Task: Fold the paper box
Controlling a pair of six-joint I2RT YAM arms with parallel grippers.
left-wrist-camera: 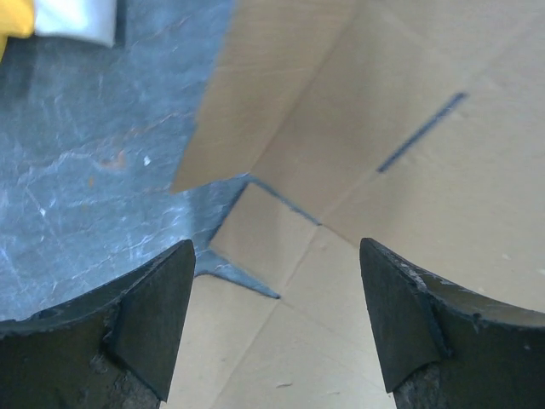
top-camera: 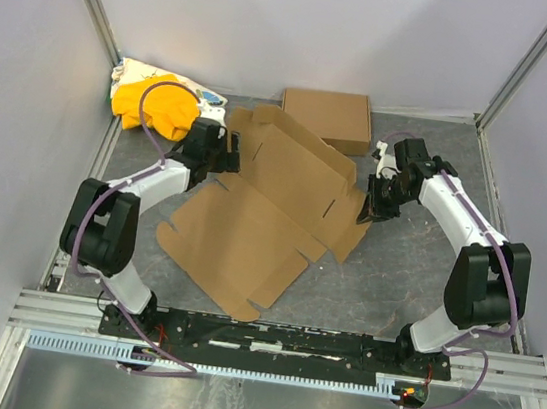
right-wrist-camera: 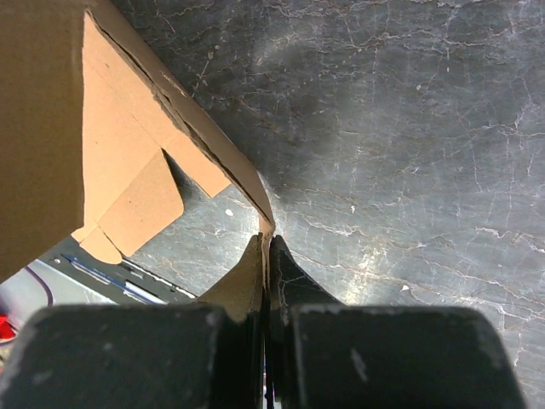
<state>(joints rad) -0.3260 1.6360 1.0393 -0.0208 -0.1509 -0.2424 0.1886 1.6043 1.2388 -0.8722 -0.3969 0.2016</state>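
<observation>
The right pincer (right-wrist-camera: pixel 266 243) pinches the right corner of the paper box (top-camera: pixel 252 217), while the spread left pincer (left-wrist-camera: pixel 274 251) hangs just over its left edge, the nearer arm for folding that side.

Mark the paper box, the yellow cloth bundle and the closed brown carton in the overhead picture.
paper box (top-camera: pixel 250 227): top external view, on its wide flat near panel.
yellow cloth bundle (top-camera: pixel 165 112): top external view, on the yellow fabric.
closed brown carton (top-camera: pixel 327 117): top external view, on its top face.
</observation>
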